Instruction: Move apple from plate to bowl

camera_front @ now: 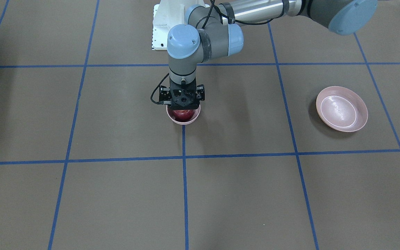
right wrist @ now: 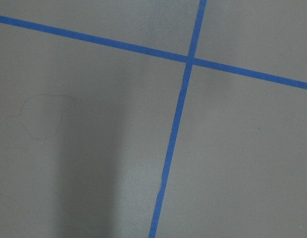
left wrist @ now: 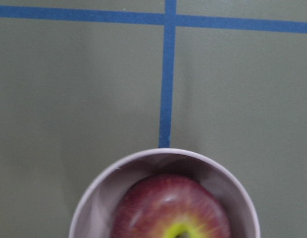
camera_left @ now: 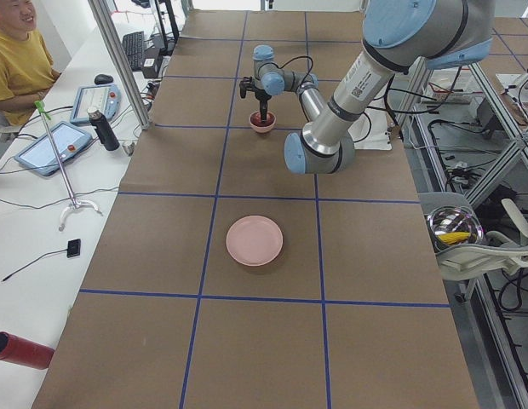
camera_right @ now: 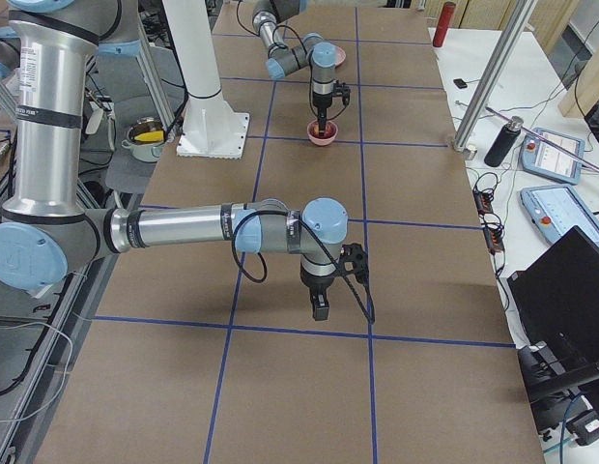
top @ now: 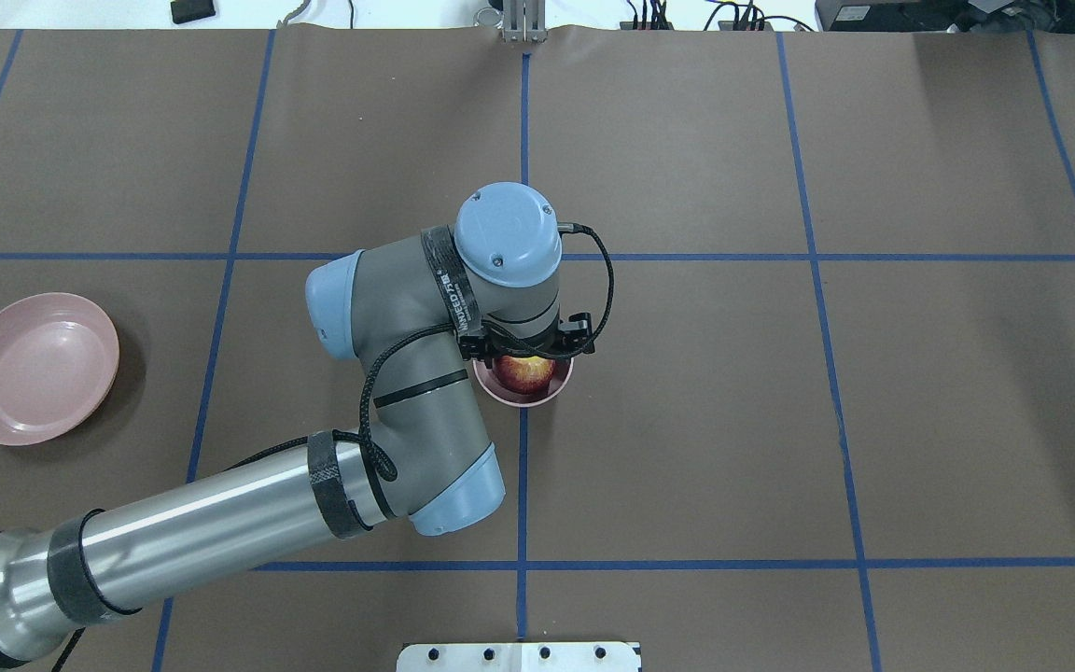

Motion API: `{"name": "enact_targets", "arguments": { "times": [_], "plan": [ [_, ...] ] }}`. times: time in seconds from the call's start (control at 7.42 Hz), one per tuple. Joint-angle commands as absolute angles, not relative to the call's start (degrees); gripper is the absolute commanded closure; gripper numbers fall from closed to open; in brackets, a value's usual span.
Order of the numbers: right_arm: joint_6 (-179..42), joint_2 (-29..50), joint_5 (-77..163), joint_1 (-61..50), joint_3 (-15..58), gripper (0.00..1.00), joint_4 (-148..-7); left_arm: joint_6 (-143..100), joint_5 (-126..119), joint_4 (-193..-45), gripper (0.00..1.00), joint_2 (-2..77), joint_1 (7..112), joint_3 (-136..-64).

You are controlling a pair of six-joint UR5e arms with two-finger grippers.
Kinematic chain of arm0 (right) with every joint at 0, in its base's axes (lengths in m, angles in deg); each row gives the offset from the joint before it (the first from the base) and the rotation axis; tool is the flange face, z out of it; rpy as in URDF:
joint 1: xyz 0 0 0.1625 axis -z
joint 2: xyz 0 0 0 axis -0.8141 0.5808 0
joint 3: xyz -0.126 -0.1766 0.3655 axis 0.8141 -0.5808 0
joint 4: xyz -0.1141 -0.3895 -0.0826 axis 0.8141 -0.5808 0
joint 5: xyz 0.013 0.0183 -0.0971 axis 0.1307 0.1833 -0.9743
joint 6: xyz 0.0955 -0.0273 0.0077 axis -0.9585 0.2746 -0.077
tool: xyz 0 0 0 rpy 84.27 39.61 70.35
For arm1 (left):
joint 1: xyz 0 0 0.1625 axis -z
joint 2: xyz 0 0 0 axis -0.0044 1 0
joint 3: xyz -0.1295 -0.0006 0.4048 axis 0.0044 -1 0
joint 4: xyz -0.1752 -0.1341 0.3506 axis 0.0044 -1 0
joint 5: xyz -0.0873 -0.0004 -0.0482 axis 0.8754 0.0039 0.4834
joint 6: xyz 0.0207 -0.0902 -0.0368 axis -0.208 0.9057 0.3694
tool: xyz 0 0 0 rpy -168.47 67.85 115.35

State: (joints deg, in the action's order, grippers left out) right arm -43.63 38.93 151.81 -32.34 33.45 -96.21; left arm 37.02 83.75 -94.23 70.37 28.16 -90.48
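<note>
Now my left gripper hangs over the bowl, apple inside.
I cannot tell how its jaws stand; plate lies well apart.

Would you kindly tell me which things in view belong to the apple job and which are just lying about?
Job in hand:
apple, lying in the bowl
plate, nothing on it
left tool, over the bowl

Lying about:
dark bottle
tablet
steel pot
laptop

Silver tubes, grey joints, pale blue caps, black looping cables, white base
</note>
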Motion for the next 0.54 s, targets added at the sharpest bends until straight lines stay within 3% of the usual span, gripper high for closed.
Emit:
{"name": "enact_targets", "arguments": {
  "times": [0.0,0.4],
  "plan": [
    [-43.6,38.9,151.7,-32.3,33.4,0.0,-96.2,36.3,83.8,-92.3,0.02,69.3,30.4,-95.0],
    [-43.6,38.8,151.7,-32.3,32.4,0.0,-96.2,19.4,84.4,-81.6,0.02,56.7,37.6,-114.1]
  ]
}}
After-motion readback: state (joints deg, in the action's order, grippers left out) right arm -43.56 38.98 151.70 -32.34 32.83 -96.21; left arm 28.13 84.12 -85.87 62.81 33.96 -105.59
